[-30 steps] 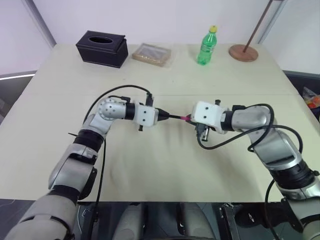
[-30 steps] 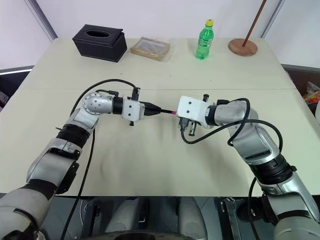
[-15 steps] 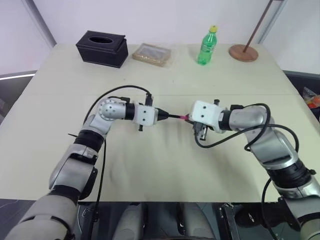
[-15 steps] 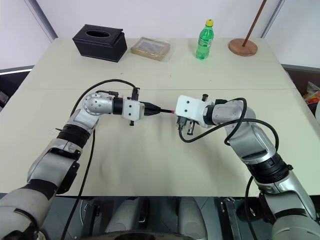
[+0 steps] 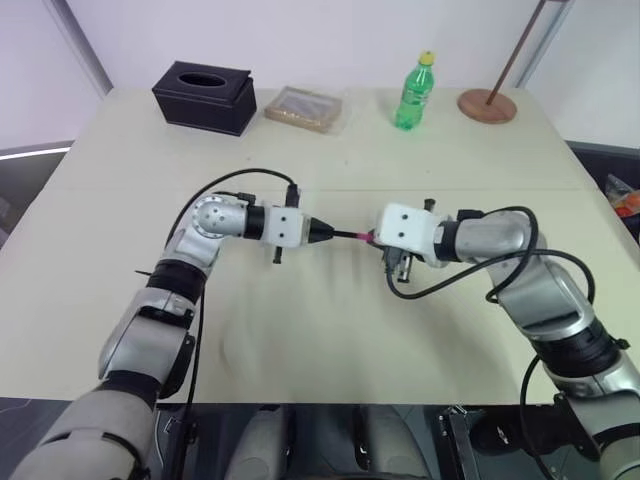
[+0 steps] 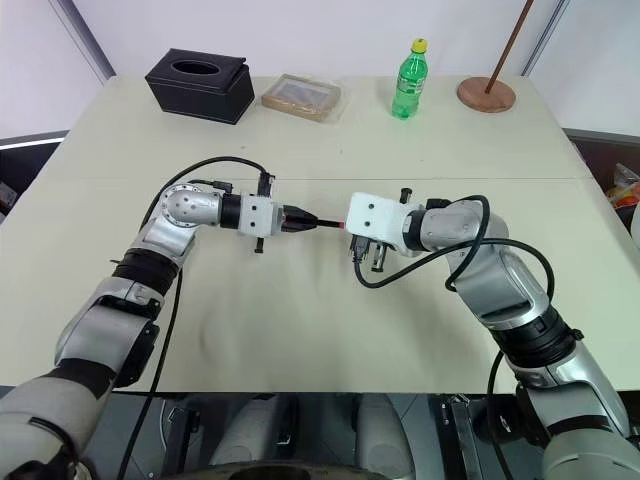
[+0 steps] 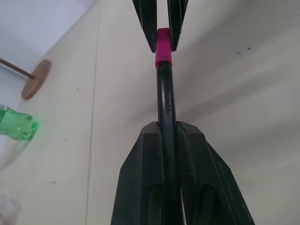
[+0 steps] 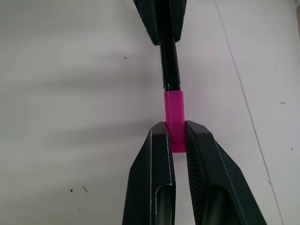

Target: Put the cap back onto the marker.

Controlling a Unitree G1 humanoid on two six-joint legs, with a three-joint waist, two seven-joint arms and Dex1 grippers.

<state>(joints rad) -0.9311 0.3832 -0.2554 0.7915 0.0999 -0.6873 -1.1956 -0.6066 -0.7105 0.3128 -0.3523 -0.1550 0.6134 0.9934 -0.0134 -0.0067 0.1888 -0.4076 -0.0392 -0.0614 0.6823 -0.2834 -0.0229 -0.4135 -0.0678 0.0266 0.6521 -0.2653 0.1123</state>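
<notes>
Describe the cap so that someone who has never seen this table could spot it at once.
Look above the middle of the beige table, where the two grippers meet tip to tip. The left gripper holds the black marker, and the right gripper pinches the cap at its end. It is the lone bright pink piece there, a tiny cylinder.

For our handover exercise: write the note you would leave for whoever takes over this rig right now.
Left gripper: shut on the marker, held above the table.
Right gripper: shut on the cap.
Done: both parts are lifted, lined up end to end, and the cap meets the marker's end.
Left: whether the cap is fully seated cannot be seen; press them together, then release.
</notes>
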